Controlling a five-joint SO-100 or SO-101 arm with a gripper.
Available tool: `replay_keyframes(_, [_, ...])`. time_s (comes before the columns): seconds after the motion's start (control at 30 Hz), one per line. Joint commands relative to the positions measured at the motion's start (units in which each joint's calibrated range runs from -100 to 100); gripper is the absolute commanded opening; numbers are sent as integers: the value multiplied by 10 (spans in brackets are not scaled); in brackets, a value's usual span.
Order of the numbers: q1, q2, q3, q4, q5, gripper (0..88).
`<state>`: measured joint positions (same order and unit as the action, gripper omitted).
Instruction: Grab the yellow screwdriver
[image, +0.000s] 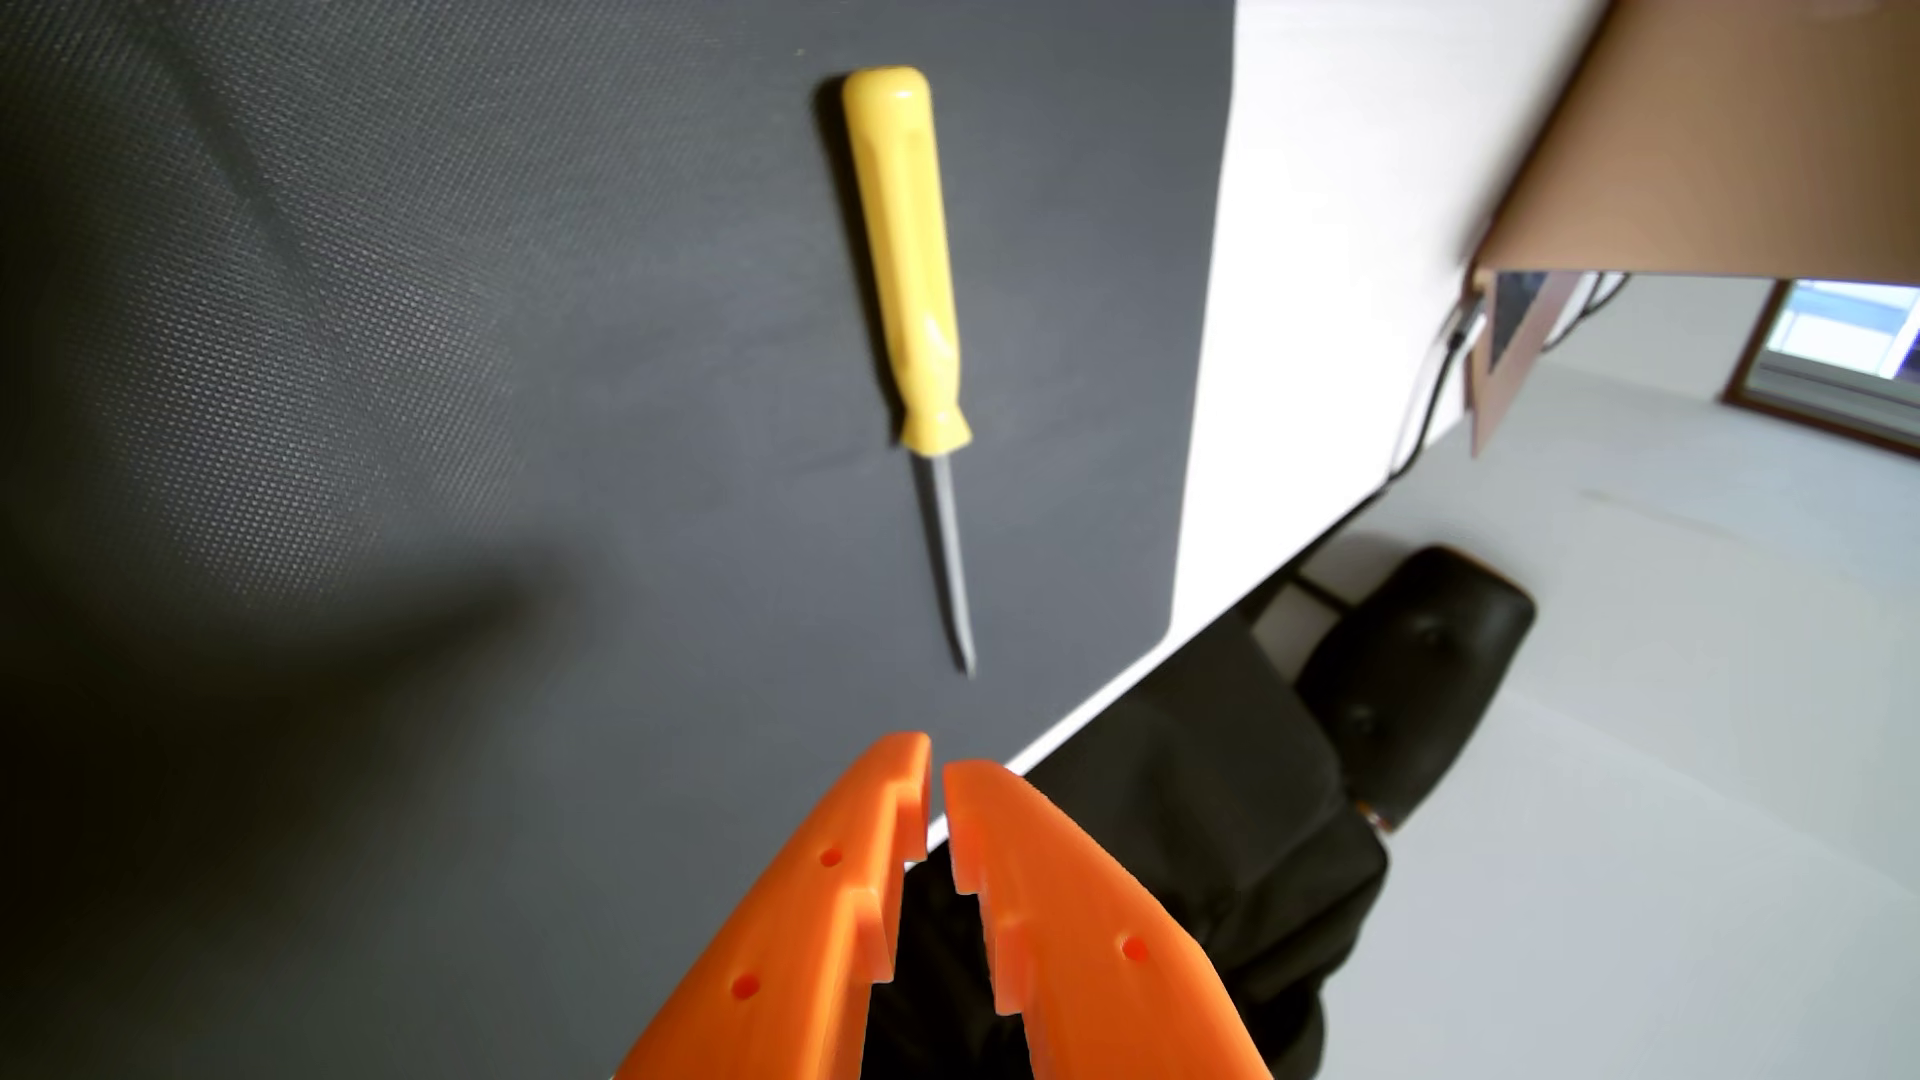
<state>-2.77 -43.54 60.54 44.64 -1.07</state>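
Observation:
In the wrist view the yellow screwdriver (908, 260) lies flat on a dark grey mat (416, 415). Its yellow handle points to the top of the picture and its thin metal shaft runs down to a tip near the middle. My orange gripper (937, 763) enters from the bottom edge, below the shaft's tip and apart from it. The two orange fingertips nearly touch, so the gripper is shut with nothing between them.
The mat ends at a white table surface (1299, 312) on the right, whose edge runs diagonally. A cardboard box (1714, 135) stands at the top right. Beyond the table edge are a black chair (1403, 665) and a pale floor.

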Motion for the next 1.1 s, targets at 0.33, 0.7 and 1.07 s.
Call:
replay_keyframes(0.33, [-11,193,-141,-40,17,9])
replay_keyframes(0.7, [-31,350,-298,78,51,9])
replay_keyframes(1.07, [-28,423,-430,181,73,9])
